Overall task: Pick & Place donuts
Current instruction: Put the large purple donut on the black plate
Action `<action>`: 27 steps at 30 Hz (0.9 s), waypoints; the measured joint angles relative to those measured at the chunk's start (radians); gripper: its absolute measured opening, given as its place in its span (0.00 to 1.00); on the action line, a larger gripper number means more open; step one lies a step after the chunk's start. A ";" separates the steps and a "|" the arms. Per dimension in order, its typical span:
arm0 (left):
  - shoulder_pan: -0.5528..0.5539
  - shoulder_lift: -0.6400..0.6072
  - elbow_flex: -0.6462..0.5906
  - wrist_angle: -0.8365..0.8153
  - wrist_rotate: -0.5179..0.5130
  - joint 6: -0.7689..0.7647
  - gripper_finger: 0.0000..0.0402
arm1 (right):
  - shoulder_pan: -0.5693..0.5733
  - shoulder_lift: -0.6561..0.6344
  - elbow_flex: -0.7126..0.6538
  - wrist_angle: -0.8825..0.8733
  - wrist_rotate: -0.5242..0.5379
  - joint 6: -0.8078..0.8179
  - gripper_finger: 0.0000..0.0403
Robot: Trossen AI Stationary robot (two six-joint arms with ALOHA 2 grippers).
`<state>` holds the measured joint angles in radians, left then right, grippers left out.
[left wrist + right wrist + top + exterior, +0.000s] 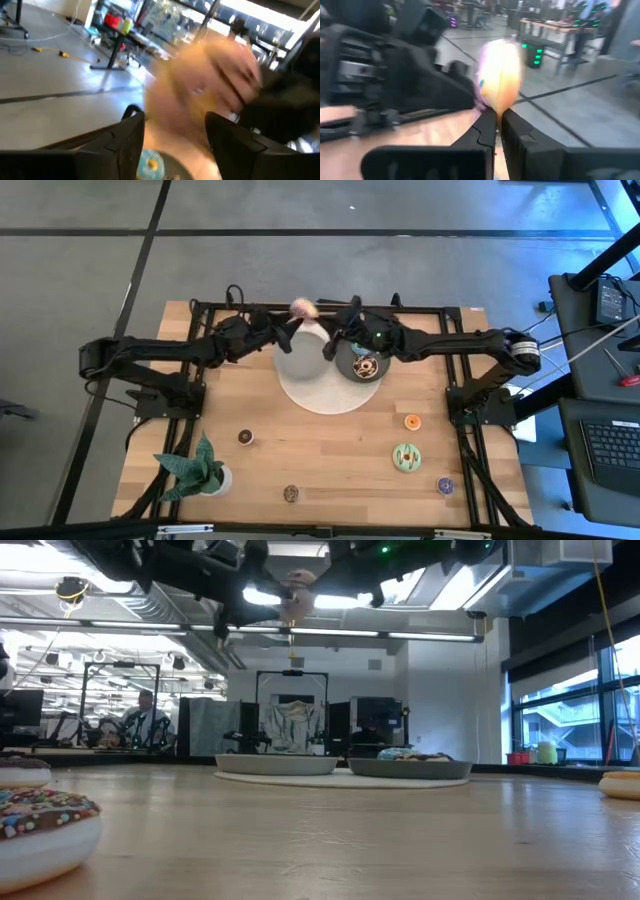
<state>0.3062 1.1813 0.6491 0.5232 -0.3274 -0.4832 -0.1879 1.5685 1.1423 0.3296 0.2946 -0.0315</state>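
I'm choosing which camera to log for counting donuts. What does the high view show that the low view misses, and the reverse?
Only the high view: the green donut, potted plant and both arms' full reach. Only the low view: the room behind, a seated person, and a sprinkled brown donut up close. Both: the pink donut held aloft between the left end effector and right end effector, above two grey plates.

2 dark jointed arms (180, 355), black cables, green indicator light.
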 joint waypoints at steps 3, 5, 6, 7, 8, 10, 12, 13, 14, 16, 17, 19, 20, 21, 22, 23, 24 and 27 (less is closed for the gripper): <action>0.020 -0.086 0.000 -0.127 0.040 0.000 0.53 | -0.001 -0.053 0.002 -0.078 0.048 -0.029 0.05; 0.031 -0.145 0.000 -0.208 0.089 0.000 0.52 | -0.002 -0.091 0.003 -0.156 0.068 -0.034 0.05; 0.038 -0.172 0.000 -0.251 0.116 0.000 0.52 | -0.006 -0.112 0.002 -0.205 0.067 -0.033 0.05; 0.042 -0.198 0.000 -0.296 0.138 -0.001 0.52 | -0.009 -0.133 0.002 -0.257 0.065 -0.027 0.05; 0.045 -0.221 0.000 -0.327 0.153 -0.002 0.52 | -0.013 -0.160 0.002 -0.312 0.064 -0.020 0.05; 0.045 -0.266 0.000 -0.393 0.166 -0.015 0.53 | -0.033 -0.219 0.002 -0.468 0.072 0.003 0.05; 0.045 -0.297 0.000 -0.437 0.166 -0.035 0.53 | -0.062 -0.284 0.002 -0.610 0.099 0.052 0.05; 0.045 -0.309 0.000 -0.455 0.165 -0.042 0.53 | -0.078 -0.319 0.001 -0.675 0.104 0.074 0.05; 0.045 -0.315 0.000 -0.461 0.166 -0.049 0.53 | -0.096 -0.356 0.001 -0.722 0.103 0.094 0.06; 0.045 -0.324 0.000 -0.475 0.165 -0.053 0.53 | -0.139 -0.428 0.001 -0.804 0.079 0.129 0.06; 0.045 -0.324 0.000 -0.473 0.164 -0.053 0.53 | -0.166 -0.458 0.001 -0.834 0.033 0.139 0.06; 0.045 -0.321 0.000 -0.475 0.163 -0.053 0.53 | -0.228 -0.507 0.001 -0.884 -0.101 0.170 0.06; 0.045 -0.318 0.000 -0.474 0.161 -0.053 0.53 | -0.258 -0.525 0.001 -0.903 -0.181 0.187 0.06; 0.045 -0.314 0.000 -0.474 0.156 -0.053 0.52 | -0.287 -0.536 0.001 -0.918 -0.269 0.201 0.06; 0.045 -0.310 0.000 -0.475 0.151 -0.053 0.52 | -0.314 -0.542 0.001 -0.937 -0.350 0.213 0.06; 0.045 -0.306 0.000 -0.475 0.145 -0.053 0.52 | -0.338 -0.542 0.001 -0.957 -0.428 0.222 0.06; 0.045 -0.301 0.000 -0.474 0.139 -0.053 0.53 | -0.358 -0.539 -0.002 -0.974 -0.504 0.234 0.06; 0.045 -0.288 0.000 -0.475 0.133 -0.053 0.53 | -0.412 -0.522 -0.054 -0.981 -0.710 0.230 0.06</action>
<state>0.3515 0.8936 0.6487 0.0486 -0.1947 -0.5365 -0.5999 1.0469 1.0887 -0.6515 -0.4151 0.1986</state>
